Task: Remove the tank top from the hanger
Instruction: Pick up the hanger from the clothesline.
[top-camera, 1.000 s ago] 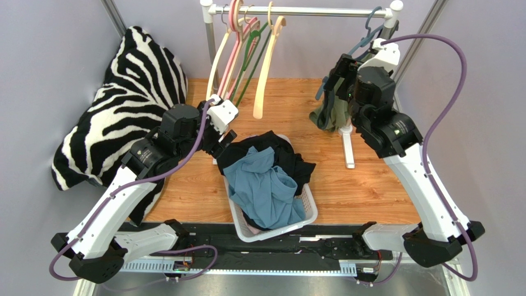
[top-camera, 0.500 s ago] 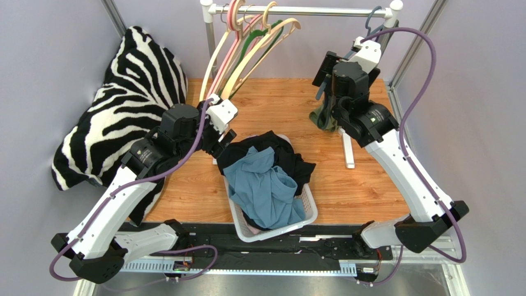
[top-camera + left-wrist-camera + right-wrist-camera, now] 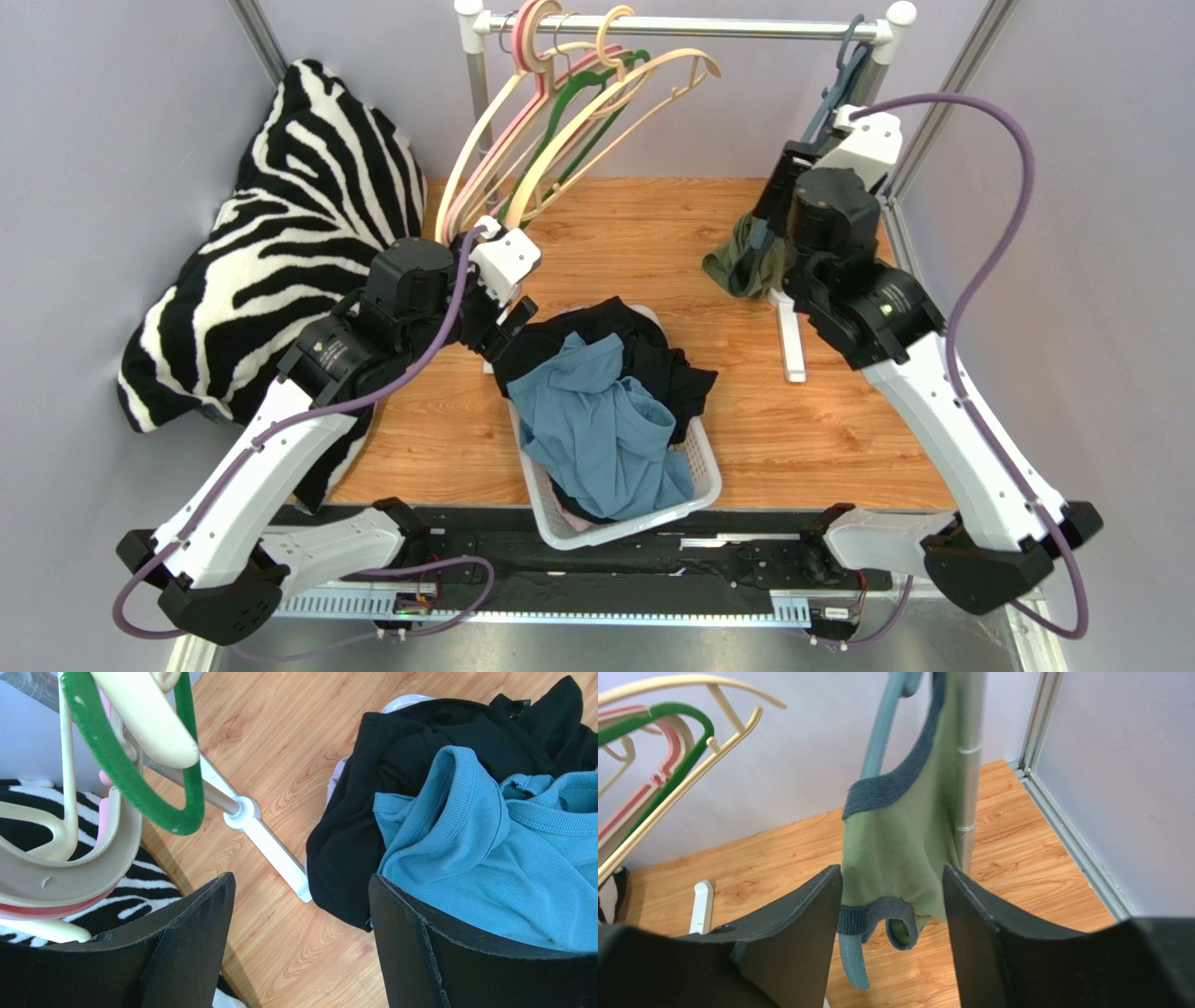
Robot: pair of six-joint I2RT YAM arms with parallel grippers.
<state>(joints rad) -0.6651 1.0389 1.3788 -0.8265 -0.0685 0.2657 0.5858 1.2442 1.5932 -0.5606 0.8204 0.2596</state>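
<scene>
An olive-green tank top [image 3: 899, 854] with dark blue-grey trim hangs from a blue-grey hanger [image 3: 878, 742] at the right end of the rail. One hanger tip pokes out below the hem. My right gripper [image 3: 891, 869] is open with one finger on each side of the lower part of the garment, the fabric filling most of the gap. From above, the tank top [image 3: 744, 263] bunches just left of the right gripper [image 3: 769, 224]. My left gripper [image 3: 302, 878] hovers open and empty over the wood floor beside the basket.
A white laundry basket [image 3: 701, 483] holds blue and black clothes. Several empty hangers [image 3: 589, 98] hang on the rail [image 3: 701, 24]. A zebra-print cushion [image 3: 281, 238] fills the left. The rack's white foot [image 3: 793, 343] and the right wall sit close to my right arm.
My right arm swung left, then back right near the rack post, and its jaws narrowed around the tank top. The empty hangers swung up and rightwards. The left arm stayed still.
</scene>
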